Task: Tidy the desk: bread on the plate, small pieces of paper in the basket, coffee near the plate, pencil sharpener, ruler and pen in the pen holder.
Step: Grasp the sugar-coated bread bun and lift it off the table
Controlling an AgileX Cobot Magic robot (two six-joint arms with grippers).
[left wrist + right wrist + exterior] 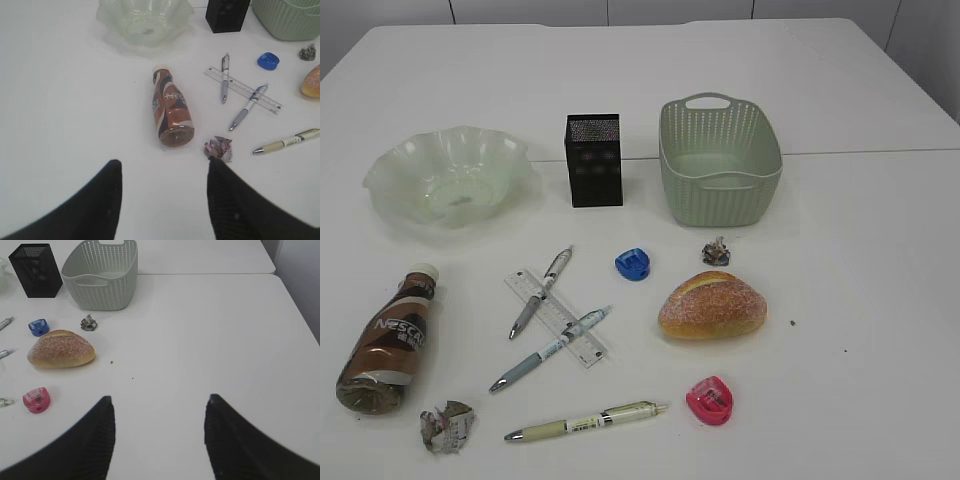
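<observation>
A bread roll (712, 305) lies right of centre. A pale green wavy plate (447, 176) sits at the left. A green basket (720, 160) and black mesh pen holder (593, 160) stand behind. A coffee bottle (388, 340) lies on its side. A clear ruler (556, 317) lies under two pens (542, 291) (548, 349); a third pen (585, 421) lies nearer. A blue sharpener (633, 264) and a pink sharpener (710, 401) lie apart. Paper balls (716, 251) lie at the front left (445, 425) and by the basket. My left gripper (164, 167) and right gripper (158, 402) are open and empty, neither shows in the exterior view.
The white table has a seam (880, 152) running across behind the basket. The right wrist view shows the table's right edge (300, 310). In the left wrist view the crumpled paper (218, 148) lies just ahead of the right finger, the bottle (170, 108) beyond it.
</observation>
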